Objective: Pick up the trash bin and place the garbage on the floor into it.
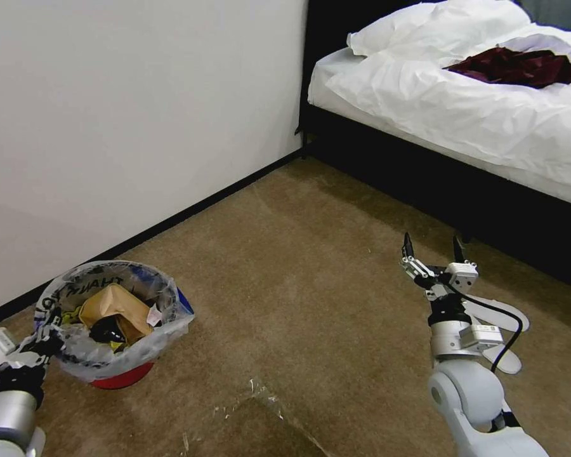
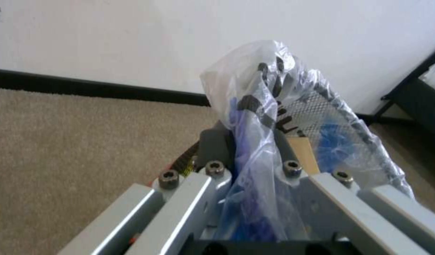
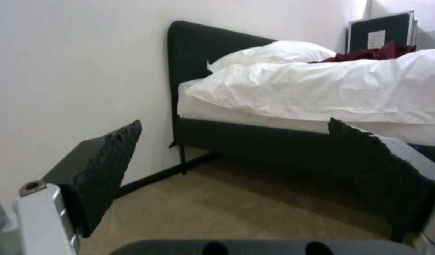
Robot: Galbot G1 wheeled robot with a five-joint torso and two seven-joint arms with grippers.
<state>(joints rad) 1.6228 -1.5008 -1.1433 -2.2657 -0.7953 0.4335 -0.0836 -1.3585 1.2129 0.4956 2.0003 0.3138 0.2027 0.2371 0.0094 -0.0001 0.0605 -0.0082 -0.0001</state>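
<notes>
1. We read the task as well along: the bin (image 1: 117, 324) already holds a brown paper bag (image 1: 113, 309), a dark item, a yellow scrap and a bit of white paper.
2. The bin sits low at our left, near the wall (image 1: 139, 114); whether it rests on the floor (image 1: 298, 298) or hangs just clear of it, we cannot tell.
3. A piece of clear plastic litter shows on the carpet ahead. Our judgement: collecting looks close to done here, though floor outside these pictures may still hold some.
4. White slippers (image 1: 498, 317) lie by the bed (image 1: 476, 120), partly behind our right arm; they are not garbage.
5. Left gripper (image 1: 47, 339): clamped on the bin's near rim. In the left wrist view its fingers (image 2: 216, 147) pinch rim and bag liner (image 2: 265, 106) between them.
6. Right gripper (image 1: 433, 249): jaws spread wide, holding nothing, touching nothing, raised over bare carpet and aimed toward the bed.
</notes>
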